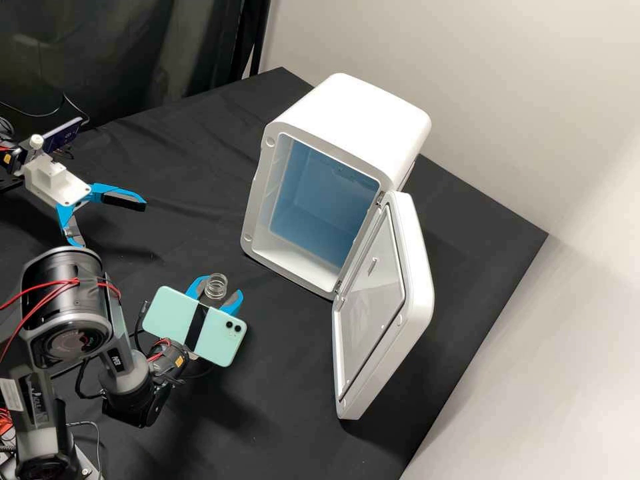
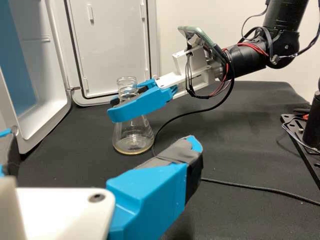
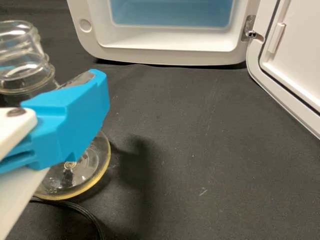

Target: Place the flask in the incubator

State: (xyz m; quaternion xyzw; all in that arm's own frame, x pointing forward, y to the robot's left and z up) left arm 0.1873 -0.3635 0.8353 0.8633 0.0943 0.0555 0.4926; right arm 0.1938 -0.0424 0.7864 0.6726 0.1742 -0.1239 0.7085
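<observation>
Erlenmeyer flask [image 1: 215,287] stands upright on the black bench [image 1: 200,133], glass, looks empty, mouth open. It sits near and left of the incubator [image 1: 360,120], just outside the open chamber.

Right gripper [image 1: 216,294] has its blue fingers [image 2: 142,106] open on either side of the flask neck, so I read it as not yet clamped there. The base is on the cloth, not lifted yet. A neck grip makes sense: it's the narrowest part, and the flared body below stops it sliding through.

Left gripper [image 1: 109,220] hangs far left over the bench with its fingers spread wide and nothing in them. It's well apart from the flask, parked out of the way I'd guess.

Incubator door [image 1: 383,300] is swung fully open to the right on its hinge. The light blue cavity faces the flask, so the path in is clear.

Step in hand, my call: grasp not done yet, close the fingers on the neck next, then lift and carry. I'd raise it enough to clear the white lower lip of the opening and keep it upright going in.
</observation>
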